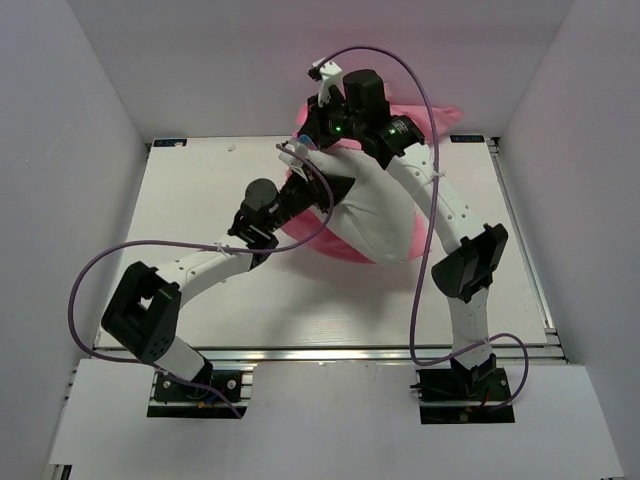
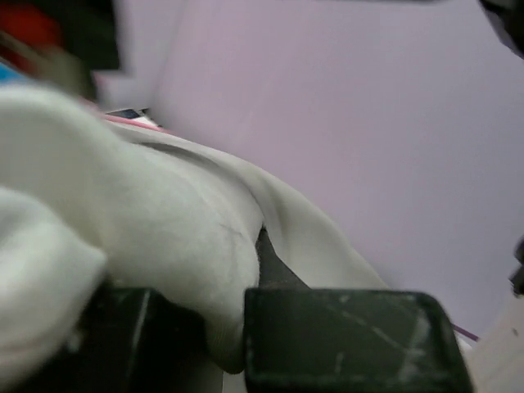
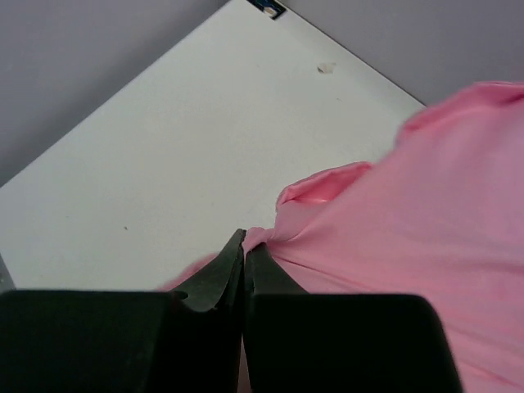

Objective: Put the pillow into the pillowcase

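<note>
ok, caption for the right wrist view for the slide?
Close-up: right jaws shut on a fold of the pink pillowcase, white table beyond.

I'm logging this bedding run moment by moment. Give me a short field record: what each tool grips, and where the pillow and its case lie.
left tool: shut on a fold of the pillow
right tool: shut on the pillowcase edge, held above the table
pillow: mid-table, white bulk mostly uncovered
pillowcase: pink shows along the pillow's near edge and behind it
task: not finished
</note>
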You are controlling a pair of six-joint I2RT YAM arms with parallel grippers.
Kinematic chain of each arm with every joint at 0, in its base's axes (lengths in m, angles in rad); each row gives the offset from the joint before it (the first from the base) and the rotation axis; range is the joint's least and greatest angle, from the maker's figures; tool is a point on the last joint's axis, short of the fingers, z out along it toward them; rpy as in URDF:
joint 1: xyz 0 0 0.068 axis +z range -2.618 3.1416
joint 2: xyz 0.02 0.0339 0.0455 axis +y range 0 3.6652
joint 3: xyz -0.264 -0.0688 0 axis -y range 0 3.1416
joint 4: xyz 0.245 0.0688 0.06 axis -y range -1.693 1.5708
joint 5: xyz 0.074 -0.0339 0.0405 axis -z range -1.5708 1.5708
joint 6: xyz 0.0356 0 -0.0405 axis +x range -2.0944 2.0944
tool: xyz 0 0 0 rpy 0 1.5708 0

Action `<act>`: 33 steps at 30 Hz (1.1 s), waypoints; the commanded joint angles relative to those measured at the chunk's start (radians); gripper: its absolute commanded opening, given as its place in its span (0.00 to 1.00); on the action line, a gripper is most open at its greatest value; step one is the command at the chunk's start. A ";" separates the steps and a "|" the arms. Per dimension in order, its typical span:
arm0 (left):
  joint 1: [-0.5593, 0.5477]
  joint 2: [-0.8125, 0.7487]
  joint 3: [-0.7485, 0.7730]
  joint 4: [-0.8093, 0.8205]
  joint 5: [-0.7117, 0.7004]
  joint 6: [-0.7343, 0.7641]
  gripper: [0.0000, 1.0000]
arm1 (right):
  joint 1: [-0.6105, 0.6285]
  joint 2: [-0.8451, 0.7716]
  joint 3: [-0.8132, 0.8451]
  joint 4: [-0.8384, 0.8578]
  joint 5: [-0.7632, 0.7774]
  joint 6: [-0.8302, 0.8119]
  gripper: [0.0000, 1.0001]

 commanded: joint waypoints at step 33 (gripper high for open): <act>0.083 -0.652 -0.184 -0.857 -0.509 0.184 0.98 | -0.287 -0.538 -0.709 0.298 -0.413 -0.326 0.90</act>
